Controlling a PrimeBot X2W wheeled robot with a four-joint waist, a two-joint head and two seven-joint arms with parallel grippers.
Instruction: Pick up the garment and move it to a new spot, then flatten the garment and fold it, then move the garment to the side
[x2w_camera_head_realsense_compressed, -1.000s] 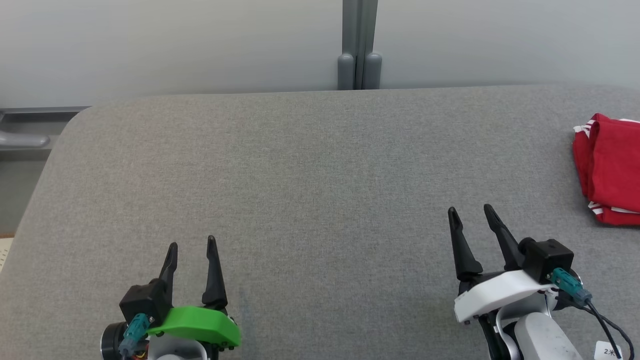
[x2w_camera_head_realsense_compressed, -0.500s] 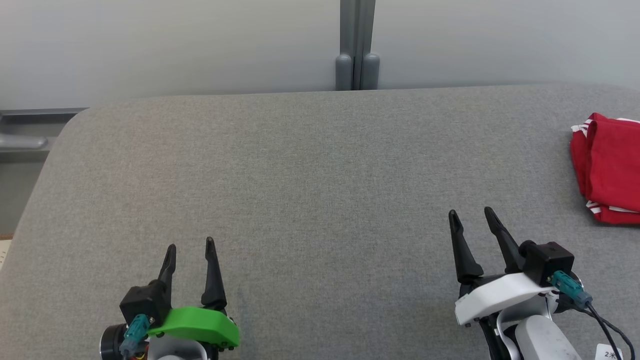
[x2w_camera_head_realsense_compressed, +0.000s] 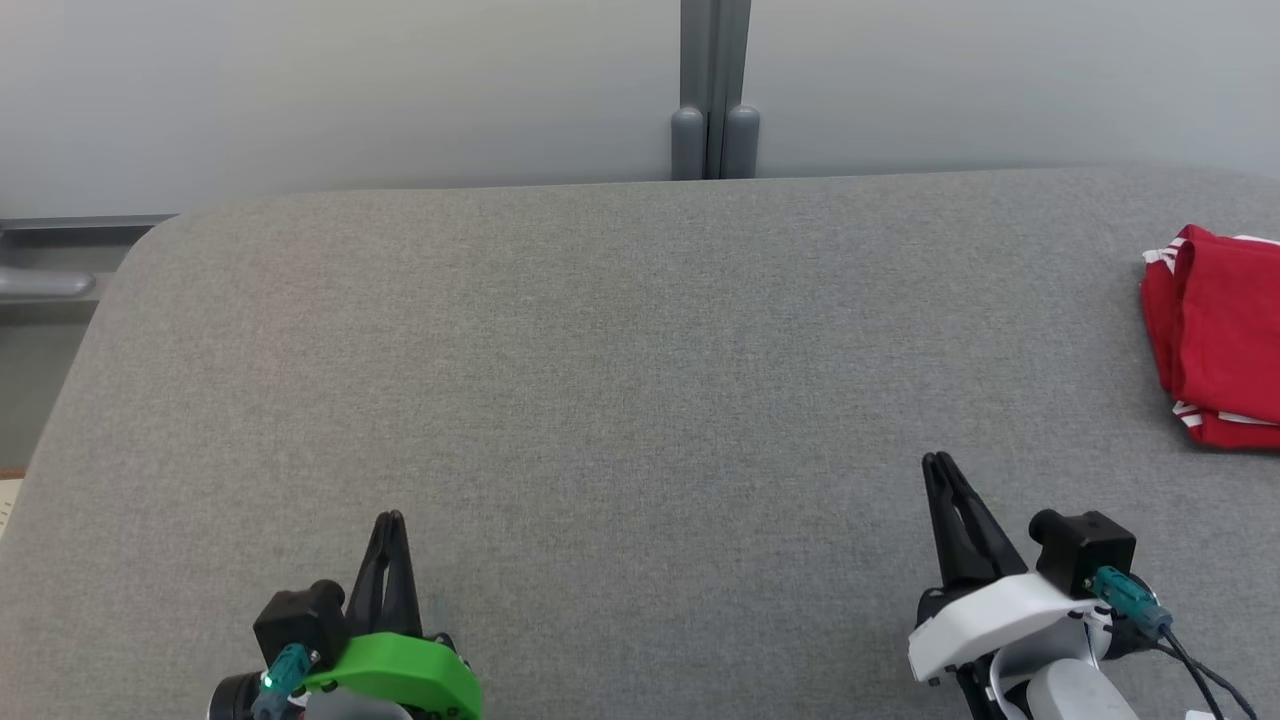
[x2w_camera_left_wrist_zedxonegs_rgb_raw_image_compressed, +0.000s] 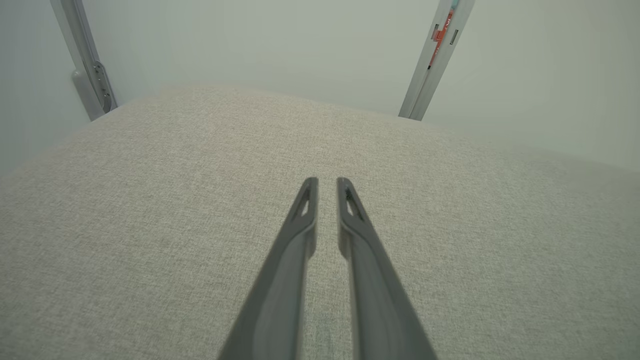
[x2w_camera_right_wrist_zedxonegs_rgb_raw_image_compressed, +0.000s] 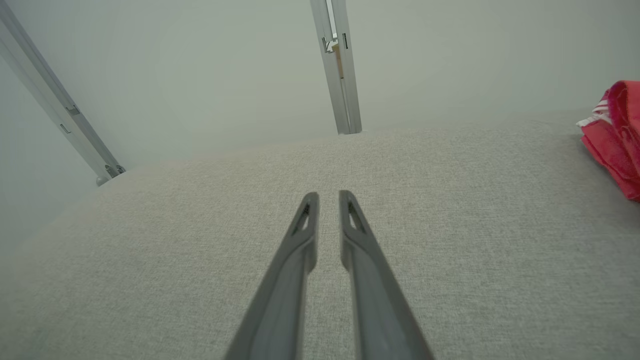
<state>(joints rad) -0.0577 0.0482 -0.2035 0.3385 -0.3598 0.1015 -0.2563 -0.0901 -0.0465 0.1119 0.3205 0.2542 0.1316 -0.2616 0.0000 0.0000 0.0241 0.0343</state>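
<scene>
The left fingers (x2w_camera_head_realsense_compressed: 390, 535) are pinched nearly together, with only a thin slit between the long, dark, tapering prongs, and grip nothing over the worktop (x2w_camera_head_realsense_compressed: 640, 340). The right fingers (x2w_camera_head_realsense_compressed: 948, 485) are clenched the same way, also empty. The worktop is grey, coarse-woven cloth with rounded corners. The garment (x2w_camera_head_realsense_compressed: 1220, 340), soft red fabric with white-striped edges, lies folded at the worktop's right side, well apart from both.

I see a grey fabric counter (x2w_camera_head_realsense_compressed: 640, 350) against a pale wall (x2w_camera_head_realsense_compressed: 350, 90), with a grey post (x2w_camera_head_realsense_compressed: 713, 80) behind its far edge.
</scene>
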